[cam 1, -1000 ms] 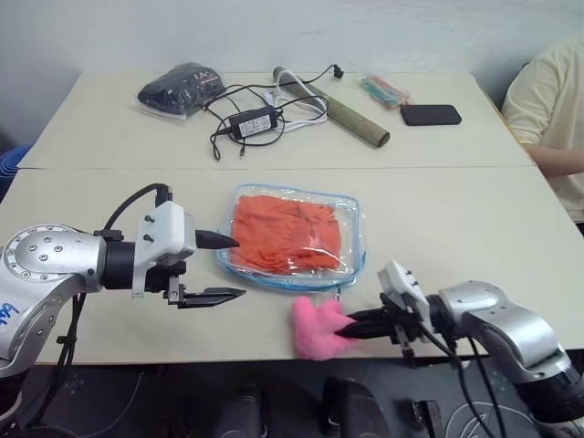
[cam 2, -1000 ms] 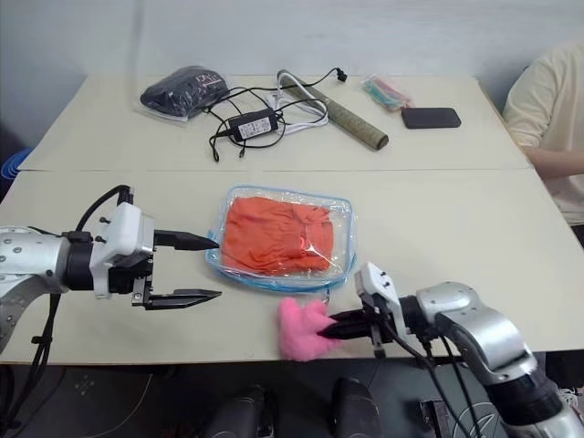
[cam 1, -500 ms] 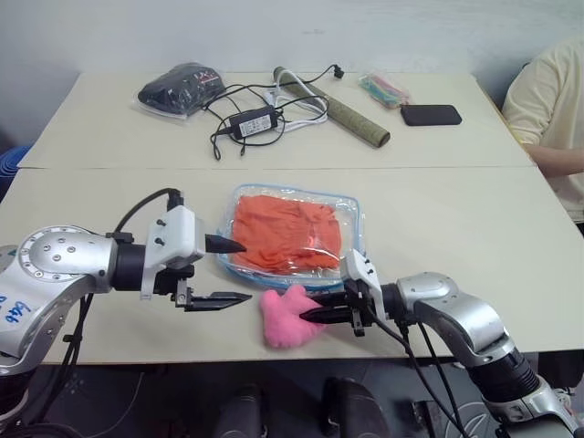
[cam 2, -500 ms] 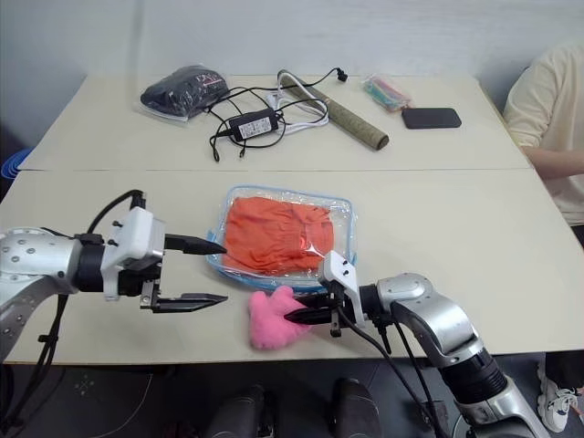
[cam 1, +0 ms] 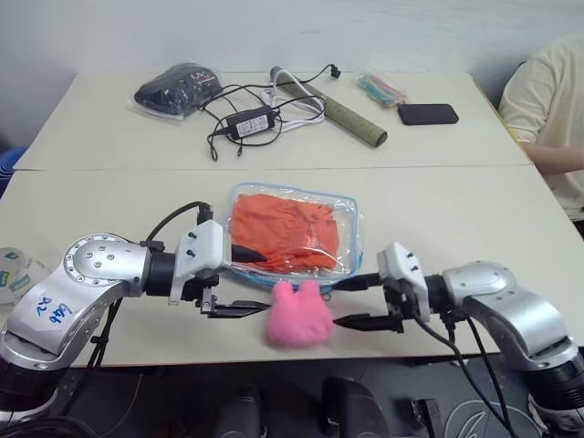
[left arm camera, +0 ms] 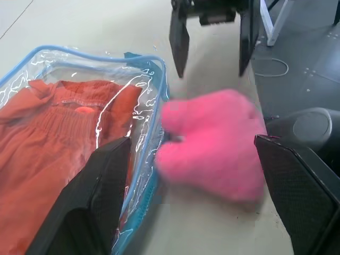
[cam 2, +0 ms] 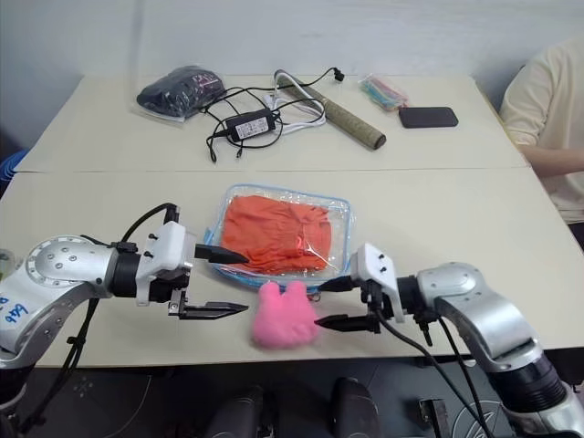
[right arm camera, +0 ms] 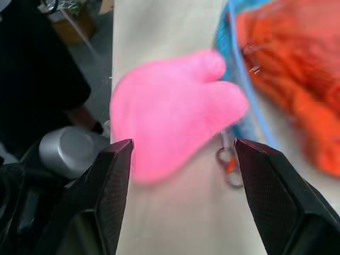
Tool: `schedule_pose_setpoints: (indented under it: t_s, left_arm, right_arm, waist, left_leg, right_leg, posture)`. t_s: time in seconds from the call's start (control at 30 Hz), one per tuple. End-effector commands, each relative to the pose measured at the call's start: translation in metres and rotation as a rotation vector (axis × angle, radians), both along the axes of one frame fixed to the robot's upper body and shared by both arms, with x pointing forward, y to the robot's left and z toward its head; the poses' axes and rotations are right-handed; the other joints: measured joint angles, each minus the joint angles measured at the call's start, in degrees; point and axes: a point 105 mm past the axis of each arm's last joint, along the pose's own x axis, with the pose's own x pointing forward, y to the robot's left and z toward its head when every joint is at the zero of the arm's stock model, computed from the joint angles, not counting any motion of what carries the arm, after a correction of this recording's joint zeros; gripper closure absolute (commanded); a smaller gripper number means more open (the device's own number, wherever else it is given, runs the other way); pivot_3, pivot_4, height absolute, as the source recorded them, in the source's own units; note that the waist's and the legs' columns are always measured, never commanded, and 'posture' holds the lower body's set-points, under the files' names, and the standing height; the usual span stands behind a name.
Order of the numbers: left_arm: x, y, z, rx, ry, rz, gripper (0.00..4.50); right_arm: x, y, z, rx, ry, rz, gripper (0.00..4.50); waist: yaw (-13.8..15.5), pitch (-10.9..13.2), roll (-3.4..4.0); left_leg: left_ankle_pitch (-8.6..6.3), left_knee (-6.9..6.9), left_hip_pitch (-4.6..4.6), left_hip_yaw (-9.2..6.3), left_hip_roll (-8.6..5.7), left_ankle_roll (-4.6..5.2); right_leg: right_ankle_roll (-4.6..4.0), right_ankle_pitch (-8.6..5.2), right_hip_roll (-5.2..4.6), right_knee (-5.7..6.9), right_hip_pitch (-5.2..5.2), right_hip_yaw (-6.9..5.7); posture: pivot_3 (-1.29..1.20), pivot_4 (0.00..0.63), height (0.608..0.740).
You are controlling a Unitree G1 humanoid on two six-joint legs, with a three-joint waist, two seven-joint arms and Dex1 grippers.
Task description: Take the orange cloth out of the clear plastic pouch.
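The clear plastic pouch lies flat near the table's front edge, with the orange cloth folded inside it. The pouch's pink plush heart rests loose at the table edge in front of it. My left gripper stands open at the pouch's left front corner, its upper finger over the pouch's edge. Just right of the heart, my right gripper is open and holds nothing. In the left wrist view the cloth and the heart lie close ahead, with the right gripper beyond them.
At the back of the table are a dark bundle in clear wrap, a power adapter with cables, a rolled mat, a black phone and a small packet. A person sits at the far right.
My right gripper carried the pink heart leftward to the pouch's front, then opened, let it go and drew back to the right. My left gripper has edged right toward the pouch.
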Motion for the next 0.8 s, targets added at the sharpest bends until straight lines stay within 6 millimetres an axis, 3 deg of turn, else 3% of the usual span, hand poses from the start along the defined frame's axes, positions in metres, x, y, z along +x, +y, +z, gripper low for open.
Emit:
schedule_pose_setpoints:
  t_s: [0.03, 0.17, 0.3, 0.43, 0.7, 0.77, 0.8]
  left_arm:
    - [-0.001, -0.008, 0.003, -0.015, -0.022, -0.047, 0.61]
    - [-0.005, -0.018, -0.002, -0.032, 0.031, -0.106, 0.61]
    - [-0.013, -0.03, -0.026, 0.002, 0.11, -0.203, 0.61]
    - [-0.005, -0.031, -0.053, 0.097, 0.093, -0.221, 0.61]
    - [0.007, -0.026, -0.081, 0.243, 0.033, -0.253, 0.61]
    - [0.008, -0.026, -0.082, 0.242, 0.024, -0.247, 1.0]
    - [0.009, -0.026, -0.081, 0.24, 0.02, -0.237, 1.2]
  right_arm:
    - [-0.003, -0.015, 0.013, -0.031, -0.066, -0.033, 1.33]
    - [0.006, -0.032, 0.028, -0.062, -0.197, -0.074, 1.33]
    - [0.021, -0.05, 0.02, -0.276, -0.449, -0.002, 1.33]
    - [0.039, -0.051, 0.022, -0.312, -0.569, 0.031, 1.33]
    - [0.052, -0.031, 0.006, -0.351, -0.683, 0.168, 1.33]
    - [0.055, -0.027, 0.003, -0.346, -0.691, 0.179, 1.28]
    - [0.056, -0.024, 0.002, -0.333, -0.688, 0.182, 1.48]
  waist:
    - [0.4, 0.0, 0.0]
    - [0.5, 0.0, -0.01]
    - [0.3, 0.0, 0.0]
    - [0.0, 0.0, 0.0]
    - [0.2, 0.0, 0.0]
    - [0.2, 0.0, 0.0]
    - [0.2, 0.0, 0.0]
  left_leg:
    - [-0.01, 0.0, 0.0, 0.0, 0.0, 0.01]
    - [-0.03, 0.09, -0.02, 0.0, -0.07, 0.09]
    - [-0.03, 0.04, 0.03, 0.05, -0.07, 0.08]
    - [-0.02, 0.07, 0.05, 0.16, -0.05, 0.06]
    - [-0.01, 0.08, 0.04, 0.13, -0.04, 0.05]
    - [-0.01, 0.08, 0.04, 0.13, -0.03, 0.05]
    - [0.0, 0.09, 0.04, 0.12, -0.02, 0.05]
  right_leg:
    - [0.0, 0.0, -0.01, -0.02, 0.01, 0.0]
    - [0.07, 0.04, -0.07, -0.04, 0.07, 0.0]
    - [0.07, 0.04, -0.03, -0.06, 0.06, 0.03]
    - [0.08, 0.04, 0.04, -0.06, 0.04, 0.09]
    - [0.07, 0.04, 0.01, -0.05, 0.06, 0.05]
    - [0.07, 0.04, 0.01, -0.04, 0.05, 0.05]
    - [0.07, 0.04, 0.01, -0.03, 0.06, 0.04]
  posture:
    - [0.0, 0.15, 0.74]
    - [0.0, 0.15, 0.74]
    - [0.0, 0.15, 0.74]
    - [0.0, 0.15, 0.74]
    - [0.0, 0.15, 0.74]
    - [0.0, 0.15, 0.74]
    - [0.0, 0.15, 0.74]
